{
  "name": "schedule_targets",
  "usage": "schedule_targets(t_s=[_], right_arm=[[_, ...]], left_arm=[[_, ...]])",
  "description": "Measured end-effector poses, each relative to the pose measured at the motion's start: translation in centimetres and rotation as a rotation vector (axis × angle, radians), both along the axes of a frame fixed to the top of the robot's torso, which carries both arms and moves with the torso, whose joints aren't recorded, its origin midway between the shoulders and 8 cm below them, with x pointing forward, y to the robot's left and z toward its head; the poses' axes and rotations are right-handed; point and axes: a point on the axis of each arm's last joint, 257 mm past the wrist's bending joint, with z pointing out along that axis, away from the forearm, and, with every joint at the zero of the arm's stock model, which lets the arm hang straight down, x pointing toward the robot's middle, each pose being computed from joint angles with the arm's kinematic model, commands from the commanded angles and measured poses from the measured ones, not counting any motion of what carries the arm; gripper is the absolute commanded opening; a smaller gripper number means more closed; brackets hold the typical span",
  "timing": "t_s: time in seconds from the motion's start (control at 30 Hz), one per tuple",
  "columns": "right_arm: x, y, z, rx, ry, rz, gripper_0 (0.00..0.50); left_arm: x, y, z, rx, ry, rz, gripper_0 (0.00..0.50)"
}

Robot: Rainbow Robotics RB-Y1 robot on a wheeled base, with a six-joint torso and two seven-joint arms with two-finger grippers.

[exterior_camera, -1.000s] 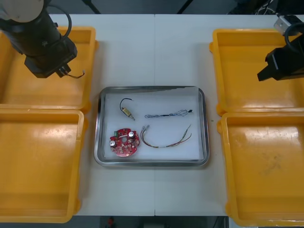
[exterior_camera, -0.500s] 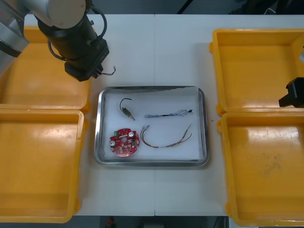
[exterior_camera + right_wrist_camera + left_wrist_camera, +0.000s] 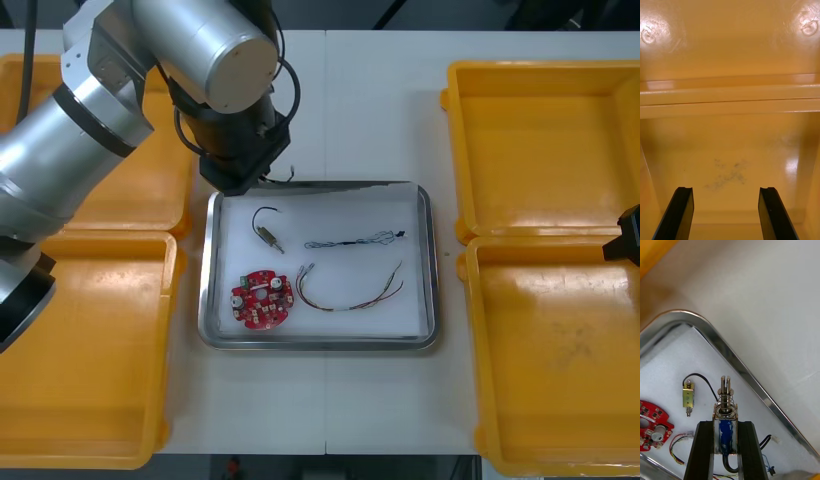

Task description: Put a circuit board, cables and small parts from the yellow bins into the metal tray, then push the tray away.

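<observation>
My left gripper [image 3: 247, 178] hangs over the far left corner of the metal tray [image 3: 428, 262], shut on a small metal part [image 3: 725, 413] with a spring, a blue wrap and a black lead [image 3: 286, 174]. In the left wrist view the part sits upright between my fingers [image 3: 704, 450], above the tray rim [image 3: 733, 352]. On the tray's white inside lie a round red circuit board [image 3: 262, 298], another small metal part [image 3: 266, 231] with a black wire, a twisted blue and white cable [image 3: 355, 240] and a red and yellow cable [image 3: 350, 296]. My right gripper [image 3: 726, 195] is open over the near right yellow bin [image 3: 560, 350].
Two yellow bins [image 3: 85, 340] stand at the left of the tray and two at the right [image 3: 530, 140]; their floors are bare. My left arm's silver links cross above the far left bin [image 3: 150, 195]. White table runs beyond and in front of the tray.
My left arm has swung right from the far left bin to the tray's far left corner, carrying the small metal part. My right arm has drawn back to the right edge.
</observation>
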Motion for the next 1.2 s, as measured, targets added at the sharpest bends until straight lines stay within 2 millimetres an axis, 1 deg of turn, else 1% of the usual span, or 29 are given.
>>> schedule_targets(t_s=[0.17,0.37,0.5,0.77,1.0,1.2], right_arm=[[0.0,-0.1,0.0,-0.002,-0.001,-0.002,0.500],[0.0,-0.1,0.0,-0.002,-0.001,-0.002,0.500],[0.0,-0.1,0.0,-0.002,-0.001,-0.003,0.500],[0.0,-0.1,0.0,-0.003,-0.001,-0.003,0.500],[0.0,-0.1,0.0,-0.002,-0.001,-0.003,0.500],[0.0,-0.1,0.1,-0.001,-0.002,-0.003,0.500]], left_arm=[[-0.1,-1.9,-0.3,-0.017,-0.010,0.019,0.000],[0.1,-3.1,-1.5,-0.027,0.007,0.040,0.000],[0.5,-3.4,-2.6,-0.020,0.008,0.046,0.000],[0.6,-4.3,-4.8,-0.016,0.027,0.041,0.000],[-0.1,-4.8,-6.8,0.033,0.038,0.005,0.000],[-0.7,-4.9,-7.6,0.057,0.049,-0.011,0.000]])
